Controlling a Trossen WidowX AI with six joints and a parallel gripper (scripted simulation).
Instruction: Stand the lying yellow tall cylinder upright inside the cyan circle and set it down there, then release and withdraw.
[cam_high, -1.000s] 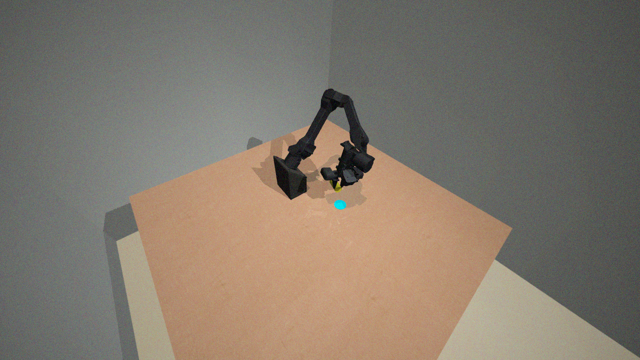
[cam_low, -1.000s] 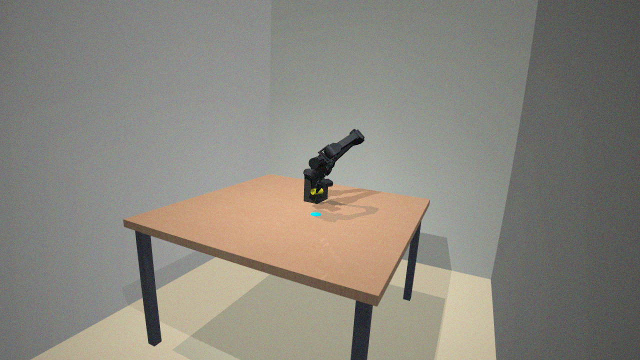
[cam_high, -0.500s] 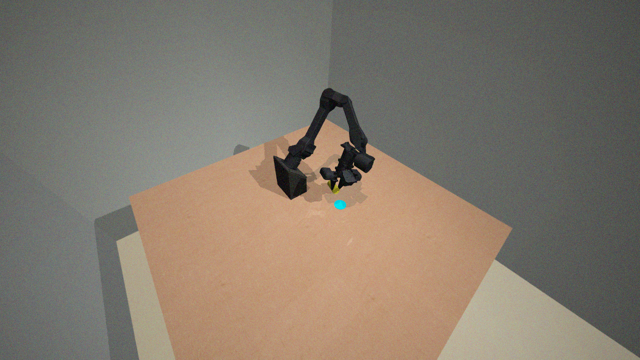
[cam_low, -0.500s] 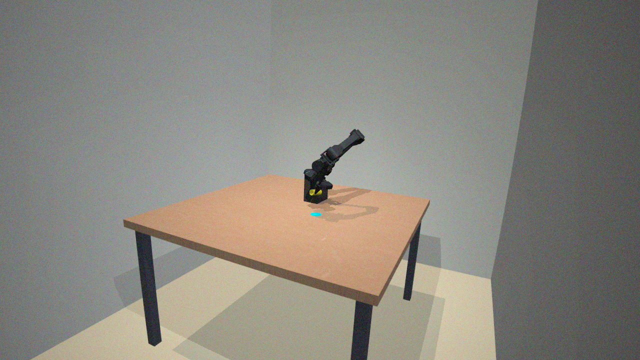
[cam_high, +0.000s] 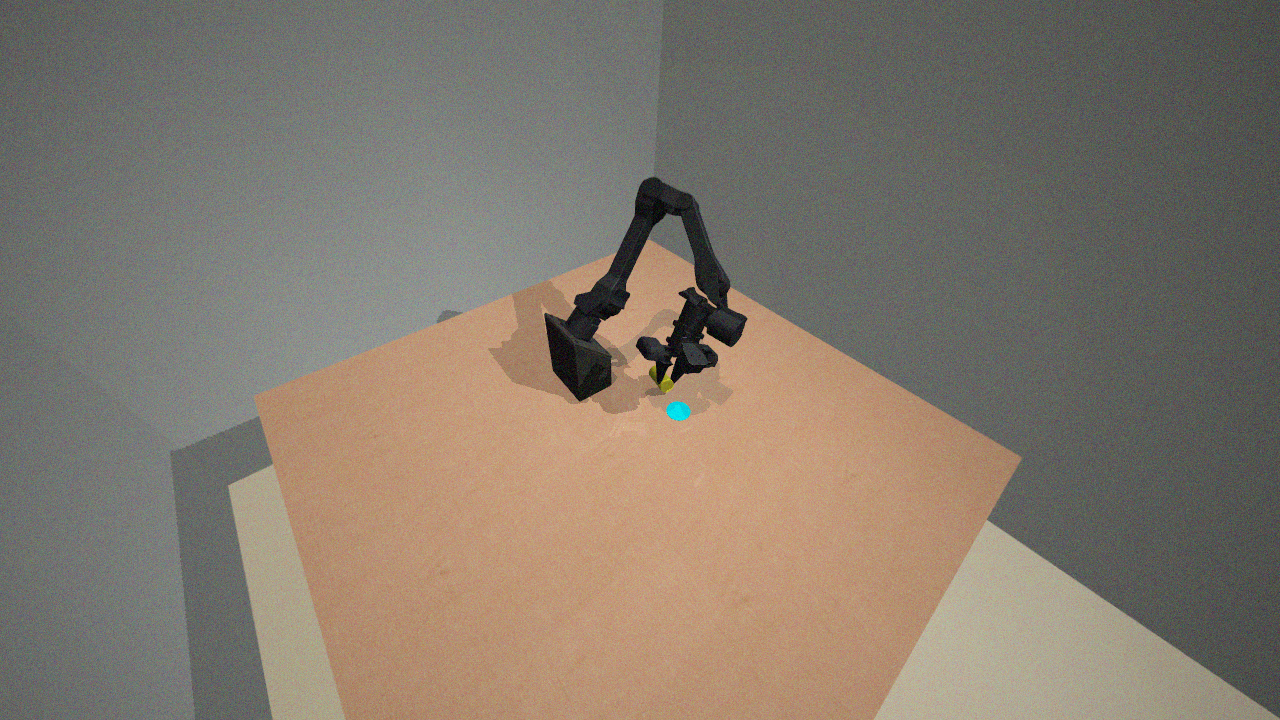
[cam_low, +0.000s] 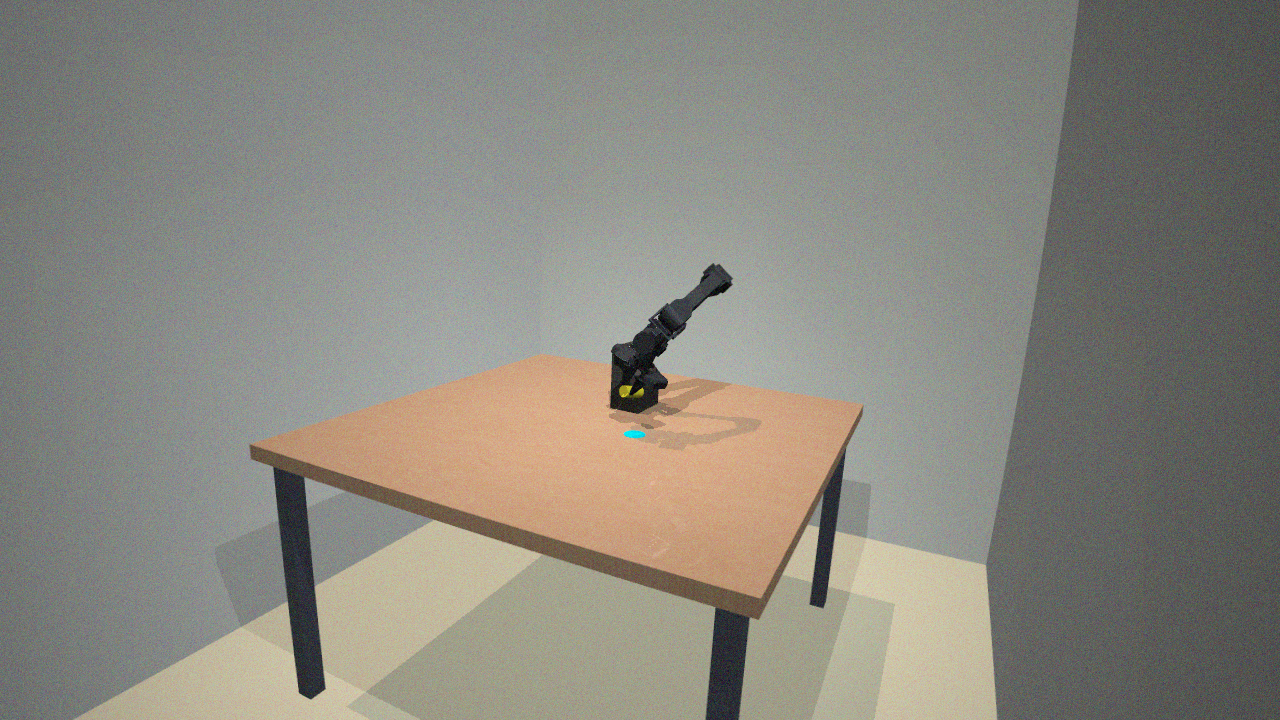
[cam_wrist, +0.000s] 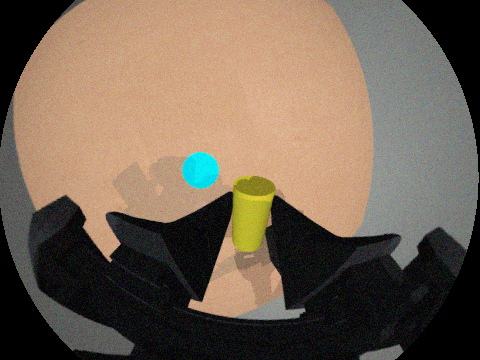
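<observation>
We have the gripper (cam_wrist: 248, 243) clenched on the yellow cylinder (cam_wrist: 252, 220), one dark finger (cam_wrist: 200, 240) on each side of it, pinching it around its lower part so the free end sticks out past the fingertips. In the wrist view its long axis runs away from us along the gripper's own line — not across it — so turning the cylinder upright looks like a matter of pitching the wrist, not rolling it. In the top view the cylinder (cam_high: 664, 383) shows as a small yellow patch under the fingers, off the table (cam_high: 537, 537) or barely above it; we cannot tell which. The cyan circle (cam_wrist: 200, 170) lies a little beyond the cylinder's free end and to its left in the wrist view; in the top view the circle (cam_high: 677, 411) sits just nearer the camera than the cylinder, close but not under it. We judge the coming move to be a short carry toward that circle — forward and left — while tipping the cylinder to vertical.
</observation>
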